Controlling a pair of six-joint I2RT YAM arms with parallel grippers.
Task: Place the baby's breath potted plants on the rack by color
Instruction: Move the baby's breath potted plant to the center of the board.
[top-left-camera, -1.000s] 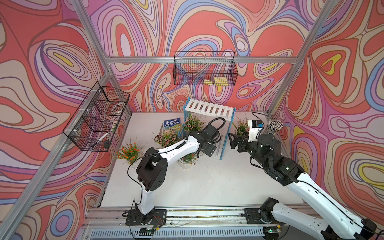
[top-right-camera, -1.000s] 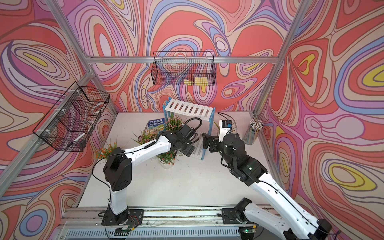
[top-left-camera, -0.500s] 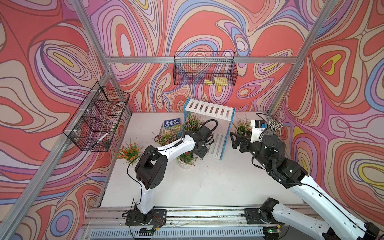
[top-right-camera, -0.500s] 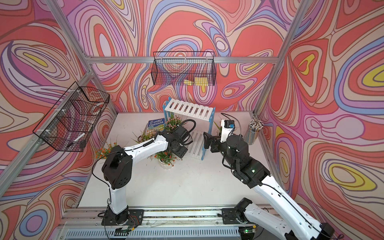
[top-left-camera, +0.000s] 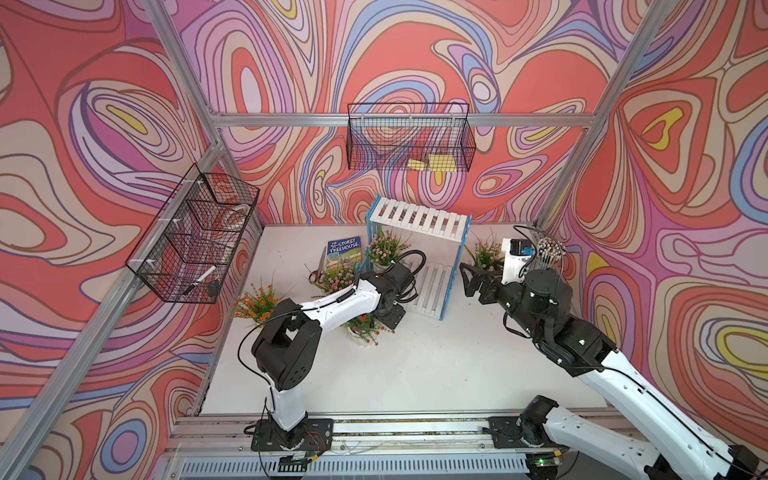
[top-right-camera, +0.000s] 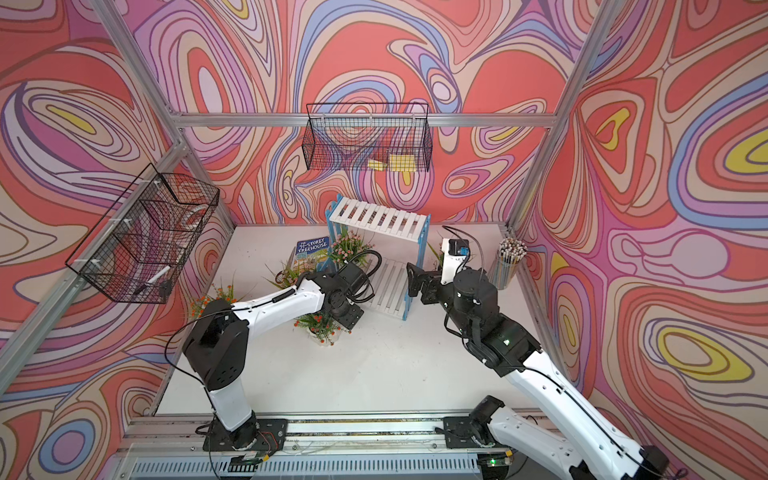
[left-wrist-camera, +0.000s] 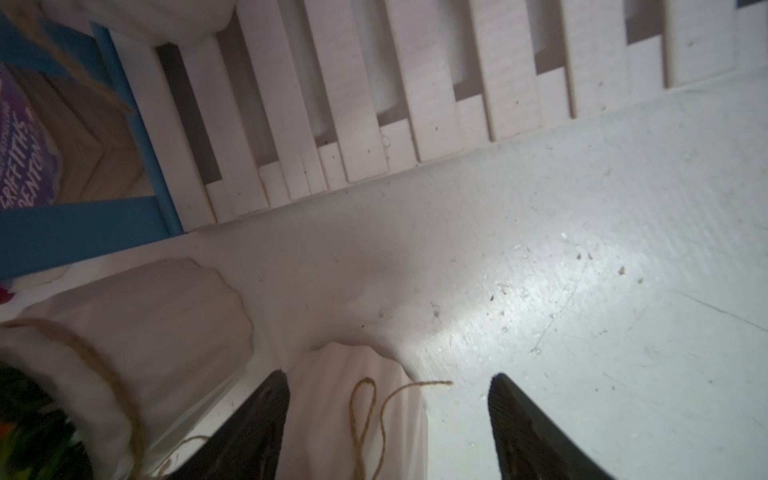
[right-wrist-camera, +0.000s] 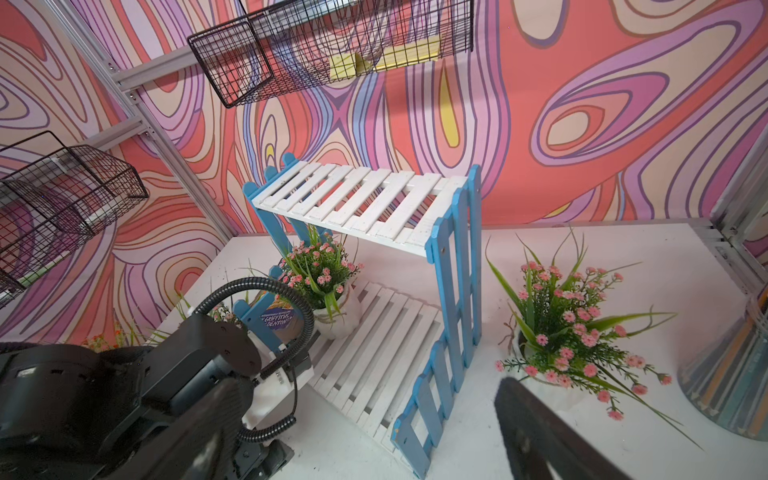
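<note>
The rack stands at the back. One pink baby's breath plant sits on its lower shelf. Another pink plant stands right of the rack, a third left of it. An orange-red plant stands far left. My left gripper is shut around the white ribbed pot of the other orange-red plant. One finger presses the pot. My right gripper hangs open and empty beside the rack.
A book and scissors lie left of the rack. A pencil cup stands at the right wall. Black wire baskets hang on the walls. A second white pot stands close beside the gripped one.
My left gripper drew back from the rack's lower shelf, came down over the orange-red plant in front of it and closed its jaws. The right gripper stayed open, barely shifting.
</note>
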